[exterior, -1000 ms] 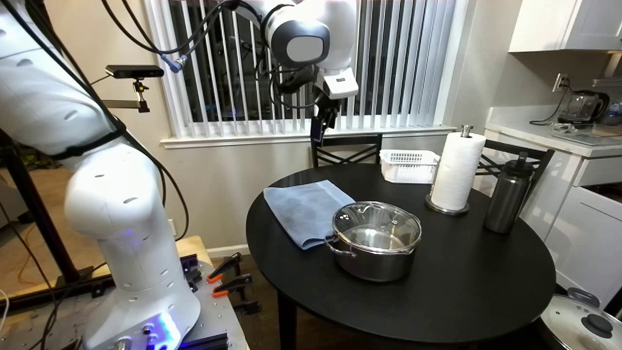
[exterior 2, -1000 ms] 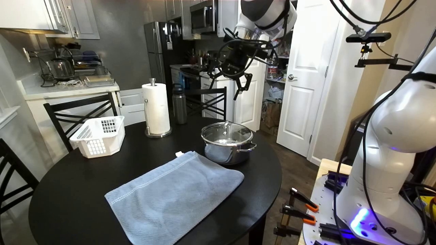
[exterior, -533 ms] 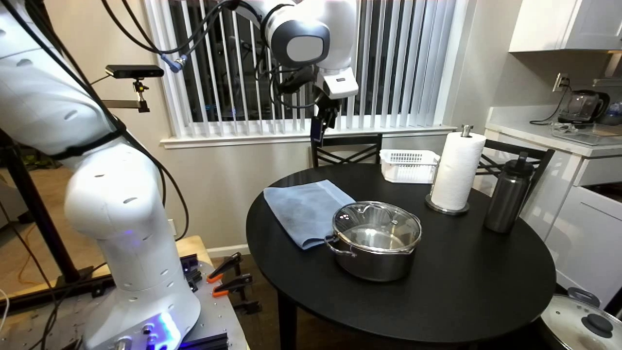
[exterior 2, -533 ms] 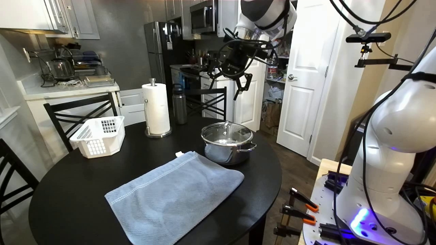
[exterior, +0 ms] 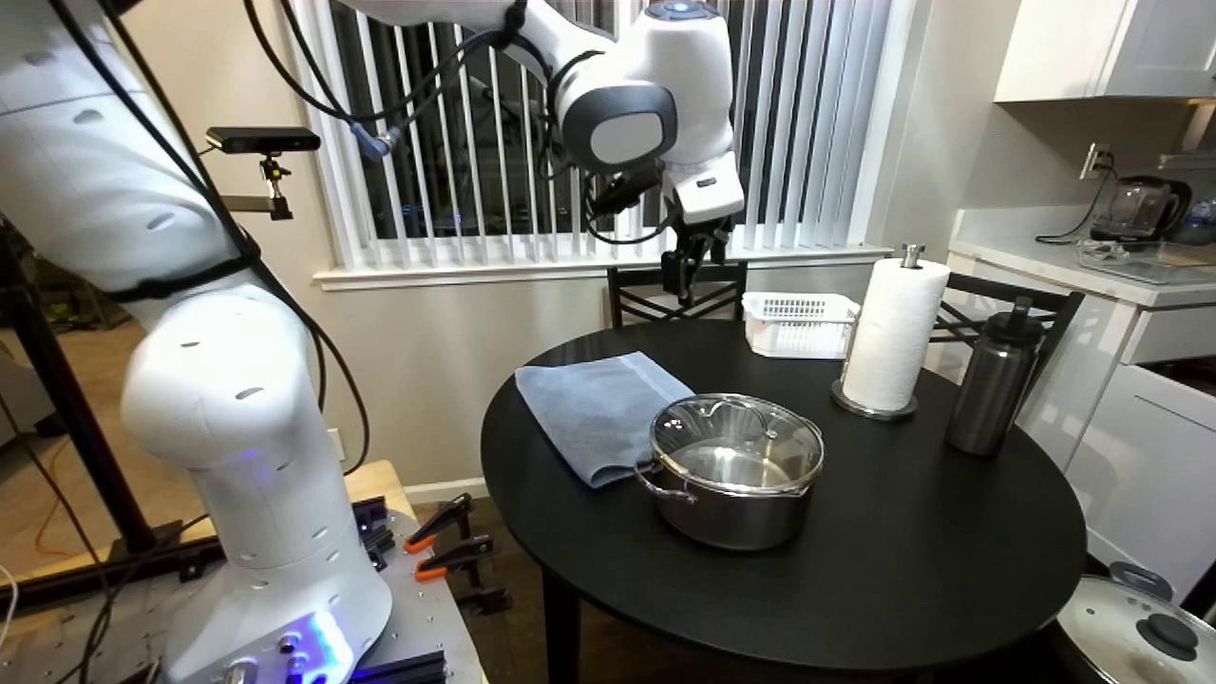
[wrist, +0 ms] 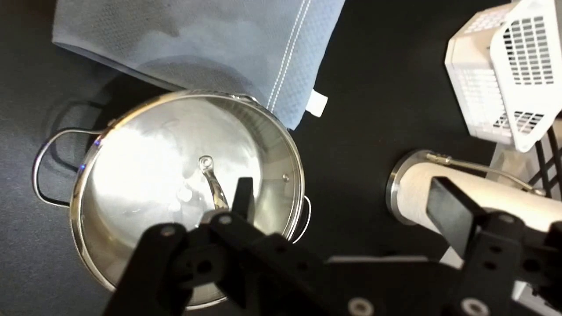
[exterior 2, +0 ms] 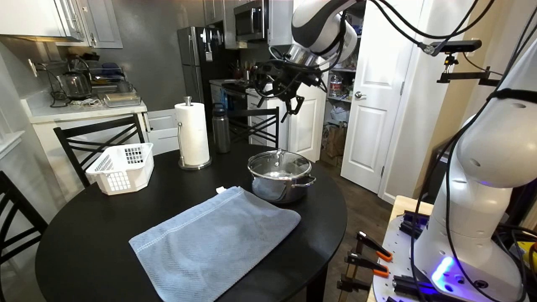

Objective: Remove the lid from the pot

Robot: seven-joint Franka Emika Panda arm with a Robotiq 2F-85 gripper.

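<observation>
The shiny steel pot (exterior: 731, 518) stands on the round black table, with the see-through lid (exterior 2: 293, 165) seated on its rim. An arched metal handle (wrist: 215, 186) crosses the glass; in the wrist view part of it is hidden behind a finger. My gripper (exterior 2: 272, 111) hangs in the air above the pot, touching nothing. In the wrist view the fingers of the gripper (wrist: 342, 186) stand wide open: one overlaps the lid's right part, the other overlaps the paper roll. The pot's right rim and side handle, and table, show in the gap between them.
A blue cloth (exterior 2: 218, 243) lies flat beside the pot. Farther across the table (exterior: 912, 560) are a white basket (exterior 2: 121, 167), an upright paper towel roll (exterior: 893, 332) and a dark metal bottle (exterior: 993, 385). Chairs (exterior 2: 105, 134) surround the table.
Over the last half second the arm has swung, carrying the open gripper rightward and slightly down in an exterior view. Before that it was still. The pot and lid have not moved.
</observation>
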